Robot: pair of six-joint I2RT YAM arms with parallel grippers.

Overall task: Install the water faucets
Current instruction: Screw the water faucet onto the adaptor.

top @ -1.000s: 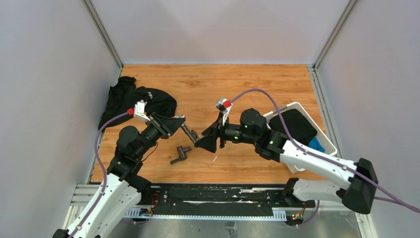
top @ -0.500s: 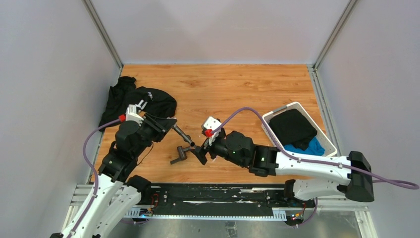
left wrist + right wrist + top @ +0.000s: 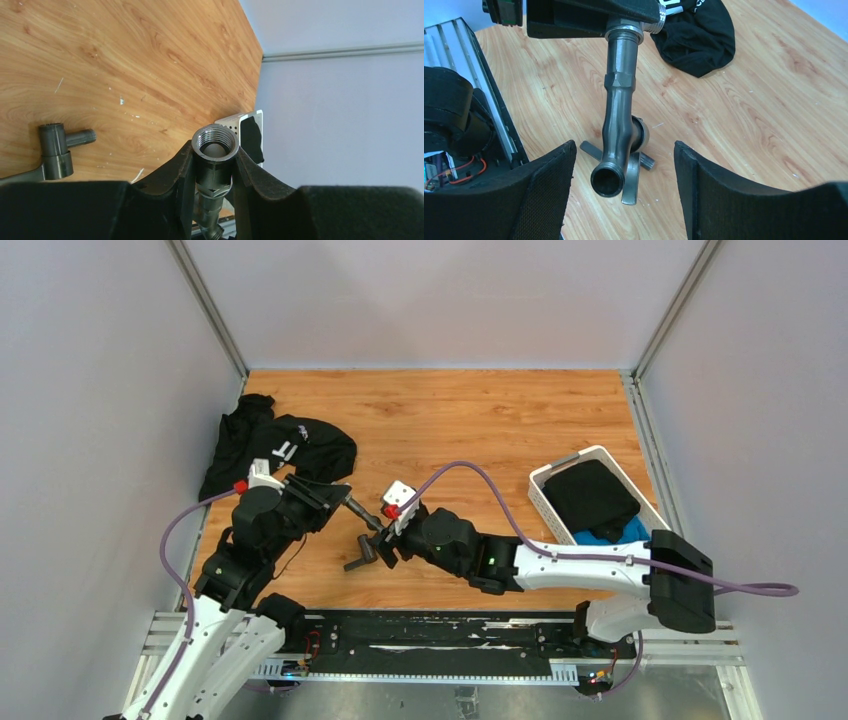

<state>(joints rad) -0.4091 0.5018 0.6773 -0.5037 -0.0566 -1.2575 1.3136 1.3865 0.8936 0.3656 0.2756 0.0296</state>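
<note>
Far left of the tee [image 3: 362, 552], at the bench's [image 3: 480, 420] side edge, a black garment [image 3: 275, 445] is heaped; white letters are printed on it, of which only "IT" can be read from above. Just left of and above the tee, a bent grey spout [image 3: 620, 115] is gripped by the left jaws, which are closed on its threaded collar [image 3: 215, 142], so that the spout is held off the bench with its open end aimed down over the tee. The tee itself is laid flat on the bench, its thin lever [image 3: 630, 182] stretched out beside it, and appears to be touched by neither arm. The right jaws are spread wide on either side of the spout's free end, just above the tee, and nothing is gripped by them. Well right of the tee a white basket [image 3: 565, 462] is set, with dark and blue cloth in it. No brand or marking can be made out on the faucet pieces. Both are judged to be metal: stiff, heavy for their size, and smooth enough to be twisted loose between pads. The spout would best be taken at its hexagonal band or thick collar, with the threads left bare; the tee would best be taken by its body, not the lever.
</note>
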